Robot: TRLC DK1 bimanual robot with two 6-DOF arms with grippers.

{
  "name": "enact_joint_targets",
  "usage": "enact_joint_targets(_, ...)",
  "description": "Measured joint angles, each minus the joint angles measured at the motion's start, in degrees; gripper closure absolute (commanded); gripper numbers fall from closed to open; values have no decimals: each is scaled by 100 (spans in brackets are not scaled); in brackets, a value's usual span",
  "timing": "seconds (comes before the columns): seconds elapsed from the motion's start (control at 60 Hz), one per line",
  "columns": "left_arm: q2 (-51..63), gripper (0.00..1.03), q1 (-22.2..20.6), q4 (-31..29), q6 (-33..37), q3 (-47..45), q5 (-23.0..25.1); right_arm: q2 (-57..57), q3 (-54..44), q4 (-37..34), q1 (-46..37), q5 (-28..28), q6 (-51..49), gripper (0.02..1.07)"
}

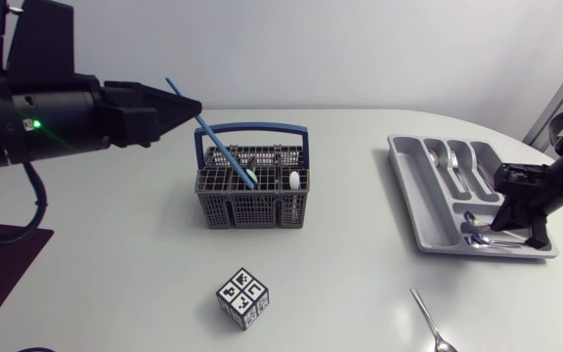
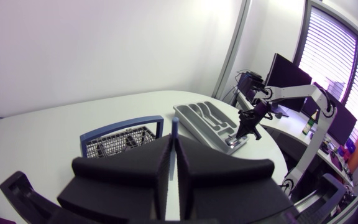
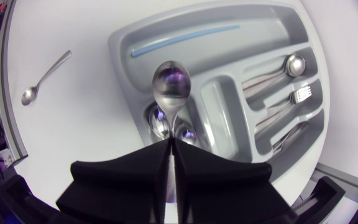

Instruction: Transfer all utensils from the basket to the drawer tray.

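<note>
Spoon (image 3: 171, 87) in right hand (image 3: 169, 139), above tray (image 3: 241, 56) | blue stick (image 1: 215, 139) in left hand (image 1: 192, 106)

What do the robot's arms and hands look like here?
The left hand and right hand are matte black, each two broad wedge-shaped fingers. The left arm looks black, with a green light and black cables. The right arm has silver-grey links, black joints.

Head overhead, wrists close, all share tray (image 1: 420, 191)
</note>
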Motion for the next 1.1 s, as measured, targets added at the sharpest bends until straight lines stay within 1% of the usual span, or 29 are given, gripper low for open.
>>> enact_joint_targets(0.133,293,100,-199,195,-118,-63,0,332,212,142,-457,9,-448,101)
enact_joint_targets(0.233,520,100,-337,295,-234,-74,2,492,225,319,-608,24,-702,101)
enact_joint_targets(0.433,874,100,-671,603,-382,-92,2,549,-17,1054,-629,74,-1169,101)
enact_joint_targets(0.55,1123,100,-927,809,-385,-111,2,551,-372,1209,-540,232,-1318,101)
enact_joint_targets(0.633,1287,100,-1051,986,-385,-116,2,549,-573,1414,-468,249,-1364,99)
enact_joint_targets(0.65,1314,100,-1071,1019,-385,-116,0,549,-603,1447,-448,260,-1384,97)
enact_joint_targets(0.717,1399,100,-1167,1167,-393,-131,0,520,-704,1504,-402,260,-1421,80)
enact_joint_targets(0.767,1434,100,-1204,1235,-417,-136,0,442,-761,1552,-372,256,-1421,71)
enact_joint_targets(0.817,1482,100,-1231,1320,-437,-136,2,275,-857,1635,-350,214,-1421,63)
enact_joint_targets(0.883,1561,99,-1235,1408,-501,-136,0,-44,-970,1720,-315,92,-1368,48)
enact_joint_targets(0.933,1652,98,-1235,1438,-546,-136,0,-356,-1021,1766,-260,-70,-1244,24)
enact_joint_targets(0.95,1679,96,-1235,1443,-562,-136,0,-415,-1025,1768,-247,-98,-1211,9)
enact_joint_targets(0.967,1705,95,-1235,1449,-579,-136,0,-516,-1027,1766,-216,-136,-1145,5)
enact_joint_targets(1.033,1829,89,-1235,1447,-656,-125,35,-831,-1021,1700,-96,-289,-916,6)
enact_joint_targets(1.1,1965,87,-1241,1449,-728,-87,85,-1064,-970,1342,79,-424,-634,6)
